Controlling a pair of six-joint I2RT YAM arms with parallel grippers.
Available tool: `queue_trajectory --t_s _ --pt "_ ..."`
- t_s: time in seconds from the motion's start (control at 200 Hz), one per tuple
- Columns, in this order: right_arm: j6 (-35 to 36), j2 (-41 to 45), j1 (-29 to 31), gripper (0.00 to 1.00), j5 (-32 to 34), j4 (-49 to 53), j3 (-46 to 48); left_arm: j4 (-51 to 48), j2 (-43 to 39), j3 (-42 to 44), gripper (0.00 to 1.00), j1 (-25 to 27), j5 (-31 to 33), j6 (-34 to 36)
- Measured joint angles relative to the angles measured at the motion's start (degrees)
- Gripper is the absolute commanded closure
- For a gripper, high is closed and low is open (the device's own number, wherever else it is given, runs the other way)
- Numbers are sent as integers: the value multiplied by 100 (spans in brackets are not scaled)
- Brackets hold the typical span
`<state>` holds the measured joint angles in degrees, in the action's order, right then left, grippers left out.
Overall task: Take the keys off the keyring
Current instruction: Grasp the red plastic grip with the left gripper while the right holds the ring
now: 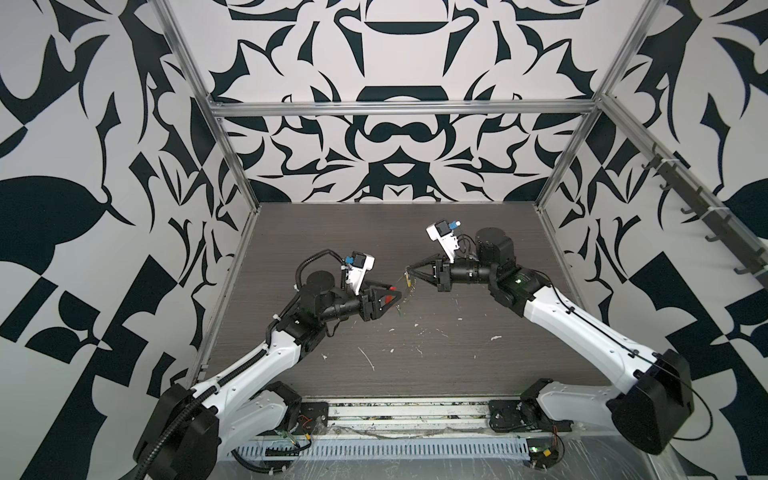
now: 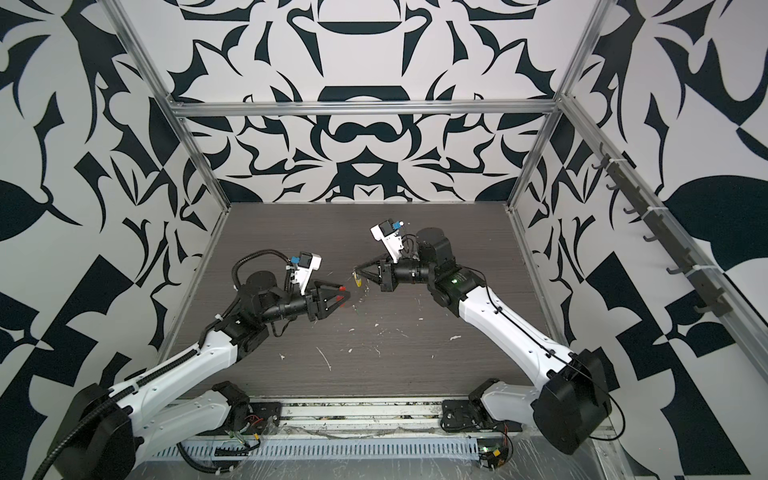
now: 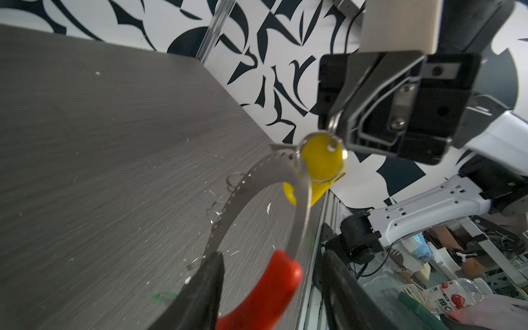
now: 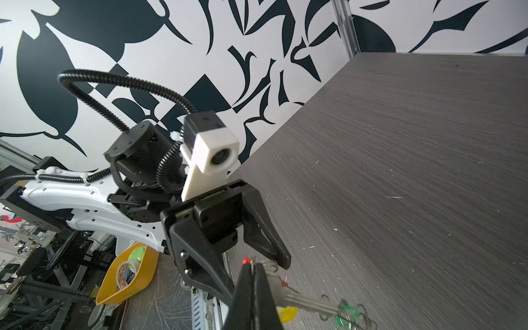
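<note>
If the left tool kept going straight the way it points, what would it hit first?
Probably the yellow key tag, hanging on the keyring straight ahead of the left tool, with the shut right tool just behind it; depth is hard to judge.

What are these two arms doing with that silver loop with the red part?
They are taking keys off the keyring, which is held above the table. The left gripper has its jaws apart around the red sleeve, with a gap on one side. The right gripper, jaws shut, pinches the yellow key by its small silver ring. That key appears not yet off the keyring.
</note>
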<state>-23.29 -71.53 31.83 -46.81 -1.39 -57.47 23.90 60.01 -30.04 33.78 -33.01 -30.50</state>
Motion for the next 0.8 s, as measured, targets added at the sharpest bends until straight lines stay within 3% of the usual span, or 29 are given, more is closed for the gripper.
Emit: queue_trajectory --t_s 0.09,0.305,0.63,0.68,0.745,0.8 --pt "-66 -9 0 100 -24 -31 0 -144 39 -9 41 7 116 125" --pt "-238 -17 0 100 -85 -175 0 -278 61 -162 60 48 245 310" --pt "-376 -111 0 100 177 -138 0 -365 46 -310 98 114 358 380" --pt "-380 -118 0 93 299 -79 -2 -459 37 -352 100 111 382 345" --pt "-424 -118 0 73 476 59 -28 -640 37 -424 100 111 426 293" --pt "-398 -118 0 63 680 181 -76 -841 33 -494 100 111 474 223"
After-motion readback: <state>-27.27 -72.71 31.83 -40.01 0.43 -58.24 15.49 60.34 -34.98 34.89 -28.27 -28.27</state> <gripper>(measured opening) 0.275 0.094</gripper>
